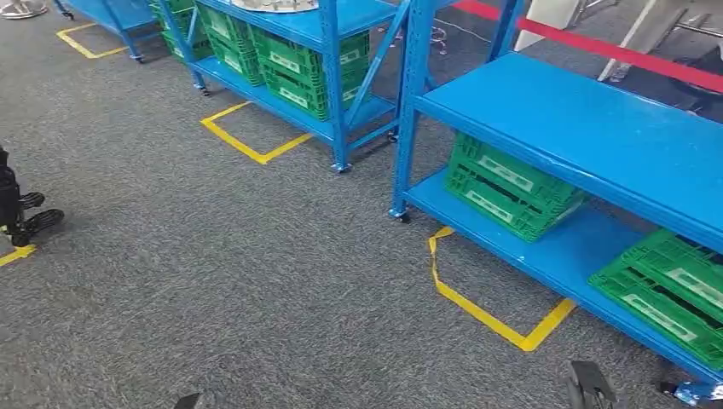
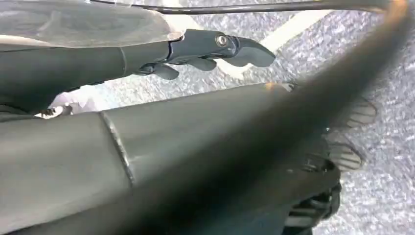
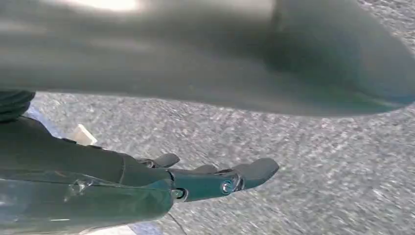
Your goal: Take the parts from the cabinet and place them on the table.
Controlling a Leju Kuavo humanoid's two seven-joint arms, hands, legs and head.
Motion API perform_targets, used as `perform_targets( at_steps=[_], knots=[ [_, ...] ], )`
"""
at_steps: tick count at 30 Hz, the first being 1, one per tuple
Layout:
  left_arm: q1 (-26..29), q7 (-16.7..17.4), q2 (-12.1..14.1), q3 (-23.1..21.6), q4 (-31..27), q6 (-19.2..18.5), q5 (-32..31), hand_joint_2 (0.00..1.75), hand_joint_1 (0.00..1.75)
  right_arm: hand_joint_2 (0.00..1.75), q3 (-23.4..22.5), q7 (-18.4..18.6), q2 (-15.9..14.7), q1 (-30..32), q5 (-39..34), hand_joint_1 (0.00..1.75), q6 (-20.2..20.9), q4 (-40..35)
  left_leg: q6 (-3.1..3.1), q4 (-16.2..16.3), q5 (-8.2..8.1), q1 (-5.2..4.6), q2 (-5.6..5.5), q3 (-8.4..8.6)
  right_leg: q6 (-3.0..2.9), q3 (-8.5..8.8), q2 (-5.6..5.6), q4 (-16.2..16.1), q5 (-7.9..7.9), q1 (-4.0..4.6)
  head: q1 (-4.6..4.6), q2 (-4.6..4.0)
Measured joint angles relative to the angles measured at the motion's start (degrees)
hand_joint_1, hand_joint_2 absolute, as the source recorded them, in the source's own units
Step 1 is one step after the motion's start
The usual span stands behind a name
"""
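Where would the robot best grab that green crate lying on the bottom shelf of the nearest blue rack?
Probably by the long side rim facing the aisle. The green crate lies on the lower shelf with the upper shelf close above it, so reaching down from the top looks blocked. Coming in low from the open carpet side and hooking fingers into the slotted wall seems the likeliest way.
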Motion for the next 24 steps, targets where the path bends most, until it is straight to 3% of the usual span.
perform_targets(
  at_steps=[1, 2, 4, 5, 6, 7, 8, 9, 10, 11, 12, 13, 15, 16, 17, 18, 20, 21, 22, 24],
  knots=[
    [-0.06, -0.02, -0.02, 0.00, -0.02, 0.00, 0.00, 0.00, 0.00, 0.00, 0.00, 0.00, 0.00, 0.13, -0.15, 0.00, -0.07, -0.02, 0.22, -0.42, 0.18, 0.17, 0.85, 0.23, 0.11, -0.32, -1.93, 1.13, -0.86, -0.25, 0.11, 0.00],
    [-0.03, -0.13, -0.02, 0.00, -0.02, -0.02, -0.02, 0.00, 0.00, 0.00, 0.00, -0.02, -0.02, 0.00, -0.24, 0.00, -0.11, 0.00, 0.61, -0.46, 0.15, 0.14, 1.13, 0.25, 0.25, -1.61, -3.82, 3.97, -2.91, -0.13, 0.70, 0.00],
    [0.17, -0.15, 0.02, 0.00, -0.02, -0.02, 0.00, 0.00, 0.00, 0.00, 0.00, -0.11, -0.07, -0.19, -0.31, 0.00, -0.26, 0.00, 0.76, -0.44, 0.07, 0.06, 2.33, 0.29, 0.72, -6.07, -4.86, 13.94, -7.73, -0.27, 1.75, 0.00],
    [0.22, -0.15, 0.02, 0.00, -0.02, -0.02, 0.00, 0.00, 0.00, 0.00, 0.00, -0.11, -0.07, -0.13, -0.33, 0.00, -0.26, 0.00, 0.77, -0.41, 0.05, 0.05, 2.85, 0.27, 0.95, -7.86, -4.97, 18.00, -9.14, -0.33, 1.88, 0.00],
    [0.23, -0.15, 0.00, 0.00, -0.02, -0.02, 0.00, 0.00, 0.00, 0.00, 0.00, -0.09, -0.07, 0.05, -0.33, 0.00, -0.26, 0.00, 0.72, -0.40, -0.01, 0.05, 3.32, 0.30, 1.15, -8.55, -5.06, 19.65, -9.14, -0.52, 2.19, 0.00],
    [0.22, -0.15, -0.05, 0.00, -0.02, -0.02, 0.00, 0.00, 0.00, 0.00, 0.00, -0.09, -0.07, 0.22, -0.33, 0.00, -0.26, 0.00, 0.63, -0.37, -0.08, 0.06, 3.75, 0.39, 1.30, -7.69, -5.17, 17.99, -7.59, -0.72, 2.43, 0.00],
    [0.21, -0.15, -0.09, 0.00, -0.02, -0.02, 0.00, 0.00, 0.00, 0.00, 0.00, -0.09, -0.11, 0.23, -0.35, 0.00, -0.30, 0.02, 0.47, -0.30, -0.25, 0.12, 4.25, 0.53, 1.37, -5.43, -5.45, 13.85, -5.11, -0.83, 2.64, 0.00],
    [0.19, -0.15, -0.11, 0.00, -0.02, -0.04, -0.02, 0.00, 0.00, 0.00, 0.00, -0.09, -0.13, 0.17, -0.35, 0.00, -0.33, 0.02, 0.24, -0.20, -0.41, 0.19, 4.62, 0.76, 1.38, -2.58, -6.10, 8.28, -2.43, -0.84, 2.93, 0.00],
    [0.18, -0.15, -0.11, 0.00, -0.02, -0.04, 0.00, 0.00, 0.00, 0.00, 0.00, -0.11, -0.13, 0.06, -0.37, 0.00, -0.35, 0.02, -0.12, -0.10, -0.65, 0.17, 5.14, 1.03, 1.32, 0.38, -7.64, 2.55, -0.22, -0.83, 3.30, 0.00],
    [0.18, -0.15, -0.05, 0.00, -0.02, -0.04, -0.02, 0.00, 0.00, 0.00, 0.00, -0.11, -0.11, -0.10, -0.39, 0.00, -0.35, 0.02, -0.42, 0.01, -0.83, -0.32, 5.44, 1.06, 1.27, 1.18, -9.91, 0.80, -1.45, -0.25, 3.84, 0.00],
    [0.13, -0.15, -0.05, 0.00, -0.02, -0.04, -0.02, 0.00, 0.00, 0.00, 0.00, -0.11, -0.13, -0.26, -0.48, 0.00, -0.39, 0.02, -0.60, 0.39, -0.88, -0.50, 5.74, 0.85, 0.45, 1.36, -9.50, 0.35, -1.29, -0.14, 4.09, 0.00],
    [0.08, -0.15, -0.05, 0.00, -0.02, -0.04, 0.00, 0.00, 0.00, 0.00, 0.00, -0.11, -0.11, -0.16, -0.52, 0.00, -0.41, 0.02, -0.80, 0.33, -0.77, -0.59, 6.38, 0.82, 0.10, 1.15, -8.94, 0.54, -1.23, -0.15, 3.41, 0.00],
    [0.05, -0.15, -0.05, 0.00, -0.02, -0.04, 0.00, 0.00, 0.00, 0.00, 0.00, -0.09, -0.11, 0.11, -0.55, 0.00, -0.48, 0.09, -1.25, 0.28, -0.76, -0.57, 7.36, 0.93, -0.51, 0.95, -7.91, 0.57, -1.03, -0.10, 3.02, 0.00],
    [-0.02, -0.15, -0.05, 0.00, -0.02, -0.04, 0.00, 0.00, 0.00, 0.00, 0.00, -0.09, -0.11, 0.11, -0.55, 0.00, -0.55, 0.11, -1.78, 0.91, -1.56, -0.27, 6.35, 0.75, -1.12, 1.11, -7.45, 0.23, -0.67, -0.45, 3.08, 0.00],
    [0.00, -0.15, -0.07, 0.00, -0.02, -0.04, 0.00, 0.00, 0.00, 0.00, 0.00, -0.11, -0.13, -0.06, -0.55, 0.00, -0.70, 0.13, -1.98, 3.32, -3.44, -0.20, 4.22, -0.28, -1.44, 0.92, -6.95, 0.20, -0.51, -0.45, 2.62, 0.00],
    [0.04, -0.15, -0.09, 0.00, -0.02, -0.07, -0.02, 0.00, 0.00, 0.00, 0.00, -0.13, -0.11, -0.28, -0.55, 0.00, -0.87, 0.13, -2.07, 7.65, -5.87, -0.10, 2.98, -2.30, -1.78, 0.67, -6.55, 0.20, -0.35, -0.42, 2.18, 0.00],
    [0.17, -0.15, -0.09, 0.00, -0.02, -0.07, -0.02, 0.00, 0.00, 0.00, 0.00, -0.20, -0.13, -0.33, -0.72, 0.00, -1.03, 0.13, -2.17, 17.56, -9.91, -0.08, 2.17, -7.14, -2.03, 0.31, -5.38, 0.21, -0.18, -0.29, 1.31, 0.00],
    [0.24, -0.13, -0.11, 0.00, -0.02, -0.07, -0.02, 0.00, 0.00, 0.00, 0.00, -0.20, -0.11, -0.17, -0.83, 0.00, -1.09, 0.13, -2.16, 20.32, -10.33, -0.09, 2.13, -8.65, -2.12, 0.22, -4.77, 0.23, -0.11, -0.21, 1.07, 0.00],
    [0.27, -0.09, -0.11, 0.00, -0.02, -0.07, -0.02, 0.00, 0.00, 0.00, 0.00, -0.20, -0.11, -0.03, -0.92, 0.00, -1.09, 0.13, -2.03, 19.88, -9.20, -0.09, 2.10, -8.61, -2.13, 0.25, -4.19, 0.23, -0.07, -0.17, 0.88, 0.00],
    [0.25, -0.07, -0.13, 0.00, -0.02, -0.07, -0.02, 0.00, 0.00, 0.00, 0.00, -0.20, -0.11, -0.03, -0.96, 0.00, -1.20, 0.15, -1.38, 11.37, -3.93, -0.14, 1.67, -4.64, -2.03, 0.39, -2.81, 0.26, 0.01, -0.11, 0.48, 0.00]
  ],
)
